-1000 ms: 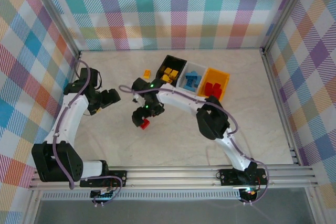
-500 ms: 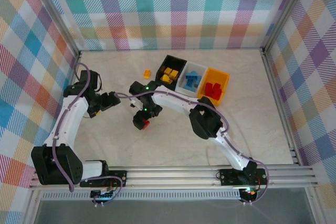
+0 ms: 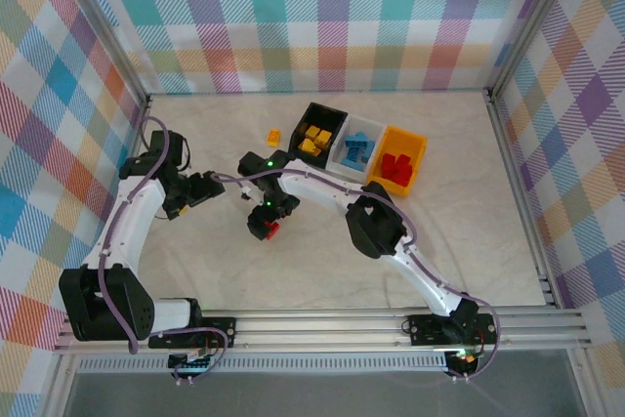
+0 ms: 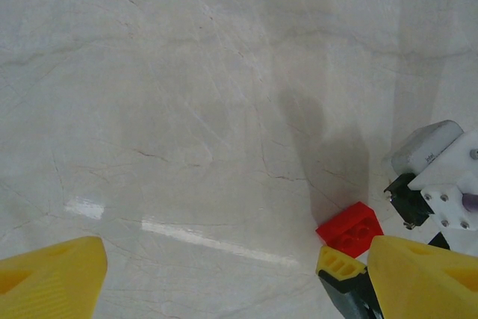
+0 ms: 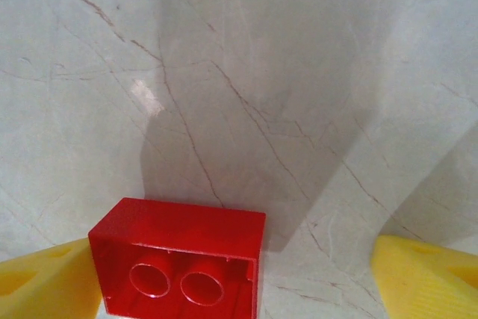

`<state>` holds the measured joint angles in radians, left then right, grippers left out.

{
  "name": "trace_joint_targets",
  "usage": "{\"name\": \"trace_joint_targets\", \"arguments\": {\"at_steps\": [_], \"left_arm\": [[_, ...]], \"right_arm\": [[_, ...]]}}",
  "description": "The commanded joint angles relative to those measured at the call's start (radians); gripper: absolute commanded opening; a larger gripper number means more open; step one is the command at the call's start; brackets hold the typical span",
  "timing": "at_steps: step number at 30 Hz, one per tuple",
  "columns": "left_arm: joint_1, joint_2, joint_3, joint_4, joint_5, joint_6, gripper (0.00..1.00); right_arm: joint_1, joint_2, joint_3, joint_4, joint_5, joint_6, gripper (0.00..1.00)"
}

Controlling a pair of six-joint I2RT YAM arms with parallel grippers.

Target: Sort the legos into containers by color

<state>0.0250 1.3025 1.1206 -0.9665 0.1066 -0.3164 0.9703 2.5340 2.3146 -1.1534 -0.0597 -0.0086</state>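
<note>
- Surface (image 3: 459,231): pale, marbled, carrying everything listed below.
- White bin (image 3: 374,125): reference item. It holds blue legos (image 3: 359,150).
- Black bin (image 3: 329,109): just beside the white bin, on its left. It holds yellow legos (image 3: 314,134).
- Orange-yellow bin (image 3: 410,141): just beside the white bin, on its right. It holds red legos (image 3: 395,165).
- Orange lego (image 3: 274,137): loose on the surface, left of the white bin, just left of the black bin.
- Red lego (image 3: 270,231): loose on the surface, left of the white bin, nearer the arm bases and well apart from it. Its hollow underside faces the right wrist camera.
- Right gripper (image 5: 231,259): down at the red lego. Its fingers (image 5: 422,278) are spread wide; the lego lies between them, close against one and clear of the other, unclamped.
- Left gripper (image 4: 239,289): farther left of the white bin than the red lego. Its fingers (image 4: 48,278) are spread wide with nothing between them.
</note>
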Motion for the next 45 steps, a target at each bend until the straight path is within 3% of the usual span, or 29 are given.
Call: {"name": "trace_joint_targets", "arguments": {"at_steps": [1, 8, 18, 26, 34, 39, 45], "left_arm": [[0.012, 0.009, 0.001, -0.009, -0.007, 0.026, 0.9], [0.018, 0.008, -0.004, -0.009, -0.005, 0.026, 0.91], [0.02, 0.008, -0.003, -0.001, 0.011, 0.026, 0.91], [-0.027, 0.085, 0.021, 0.086, 0.107, -0.002, 0.9], [-0.115, 0.379, 0.303, 0.125, 0.124, -0.021, 0.9], [-0.137, 0.638, 0.6, 0.054, 0.143, -0.011, 0.88], [-0.173, 0.881, 0.905, -0.039, 0.131, -0.021, 0.86]], "right_arm": [[0.014, 0.055, 0.017, -0.011, 0.025, -0.003, 0.86], [0.019, 0.042, -0.008, -0.013, 0.128, 0.012, 0.61], [-0.026, -0.151, -0.211, 0.085, 0.139, 0.104, 0.56], [-0.221, -0.501, -0.499, 0.184, 0.101, 0.215, 0.55], [-0.548, -0.637, -0.573, 0.187, 0.048, 0.271, 0.53], [-0.717, -0.572, -0.524, 0.189, 0.001, 0.308, 0.52], [-0.809, -0.448, -0.425, 0.186, -0.025, 0.322, 0.53]]}}
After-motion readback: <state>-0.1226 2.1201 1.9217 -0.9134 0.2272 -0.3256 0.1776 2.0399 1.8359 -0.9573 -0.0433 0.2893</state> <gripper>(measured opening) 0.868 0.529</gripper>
